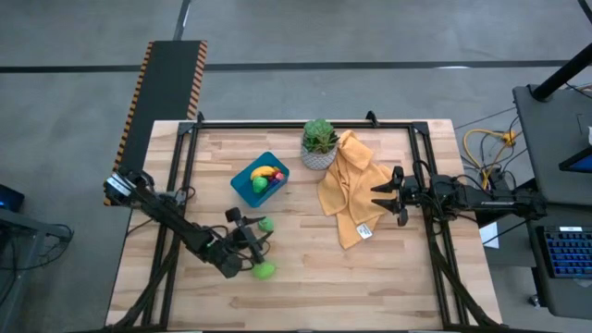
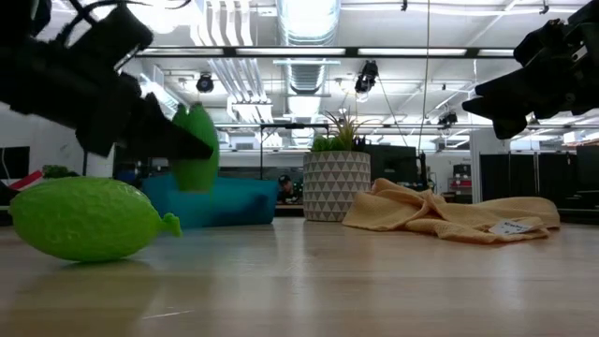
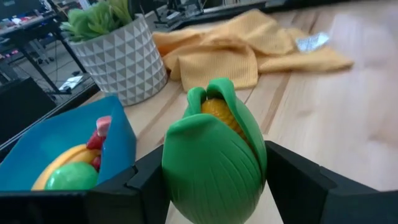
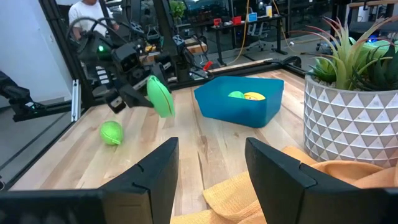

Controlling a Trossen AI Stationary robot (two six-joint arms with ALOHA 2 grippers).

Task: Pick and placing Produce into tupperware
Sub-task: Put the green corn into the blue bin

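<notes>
two left fingers (image 3: 149, 186) clamp the green corn (image 3: 214, 155) aloft, beside the blue tupperware (image 1: 242, 188).

Overhead looks straight down; low view table-level; both share plant pot (image 1: 318, 157).

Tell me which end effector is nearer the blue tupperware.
Left. The left end effector holds a green corn piece just in front of the blue tupperware. The right end effector hovers farther off, across the yellow cloth.
</notes>
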